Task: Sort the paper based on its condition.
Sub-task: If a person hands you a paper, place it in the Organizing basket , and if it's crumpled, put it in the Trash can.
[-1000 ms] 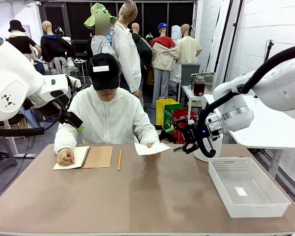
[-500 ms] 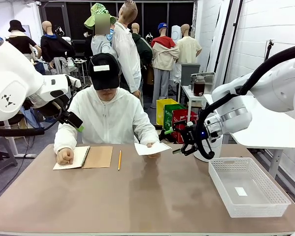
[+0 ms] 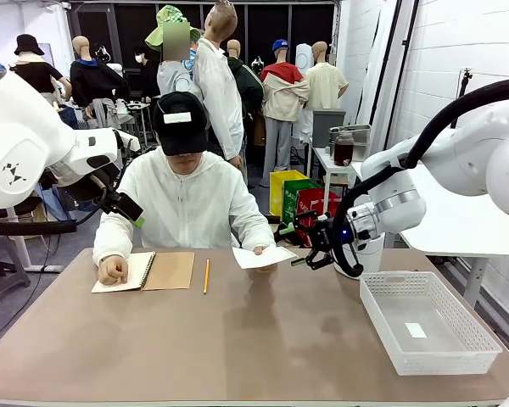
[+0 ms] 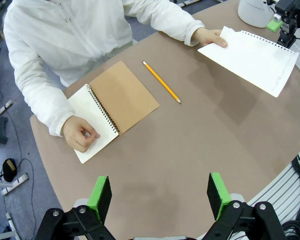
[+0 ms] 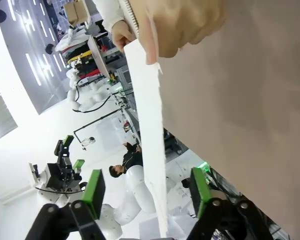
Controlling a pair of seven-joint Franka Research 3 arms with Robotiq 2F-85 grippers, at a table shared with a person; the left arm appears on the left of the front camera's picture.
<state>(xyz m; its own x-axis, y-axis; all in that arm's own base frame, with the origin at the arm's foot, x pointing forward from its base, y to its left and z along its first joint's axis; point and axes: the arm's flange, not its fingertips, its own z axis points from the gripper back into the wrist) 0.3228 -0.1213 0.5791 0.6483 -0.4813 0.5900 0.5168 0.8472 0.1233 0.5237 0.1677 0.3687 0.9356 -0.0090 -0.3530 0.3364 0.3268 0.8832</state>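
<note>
The person's hand (image 3: 259,249) holds a white sheet of paper (image 3: 263,255) just above the table's far edge. The paper (image 4: 250,57) has a perforated edge and is slightly bent. My right gripper (image 3: 299,244) stands open at the sheet's right edge. In the right wrist view the paper (image 5: 152,150) runs edge-on between the two green pads, touching neither, with the gripper (image 5: 146,186) astride it. My left gripper (image 3: 136,216) hangs high at the left, and its own view shows it (image 4: 160,192) open and holding nothing above the table.
An open spiral notebook (image 3: 148,271) with a brown cover lies at the far left under the person's other hand (image 3: 112,270). A yellow pencil (image 3: 206,275) lies beside it. A white mesh basket (image 3: 428,322) stands at the right, a small slip inside.
My right gripper has moved left, up to the edge of the held paper. The left arm, the person and the paper have stayed put.
</note>
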